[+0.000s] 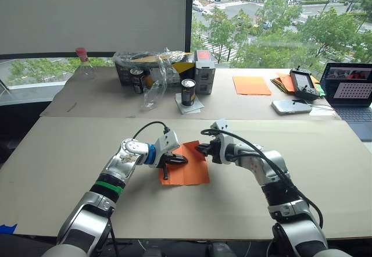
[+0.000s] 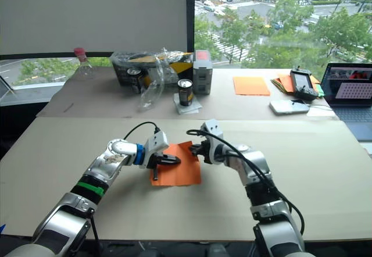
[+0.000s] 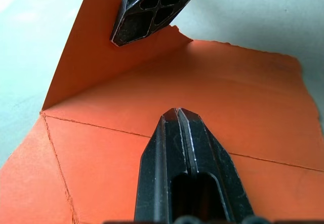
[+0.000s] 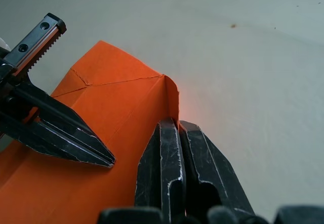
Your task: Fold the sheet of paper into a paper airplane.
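Note:
The sheet of paper (image 1: 187, 170) is bright orange and lies creased on the near table, in front of me. Its far corner is lifted into an upright flap (image 3: 96, 57). My right gripper (image 1: 200, 150) is shut on that flap's edge (image 4: 171, 95). The shut fingertips of my left gripper (image 1: 179, 160) rest on the flat part of the sheet (image 3: 238, 107), just near of the raised flap. Crease lines (image 3: 101, 126) cross the paper. The paper airplane is not made yet.
On the far table are a paler orange sheet (image 1: 251, 85), a stack of mixed papers (image 1: 283, 82), a controller (image 1: 303, 84), a phone (image 1: 290, 106) and a laptop (image 1: 352, 91). Two cans (image 1: 188, 92), boxes (image 1: 204, 71) and a bottle (image 1: 85, 63) stand at the back left.

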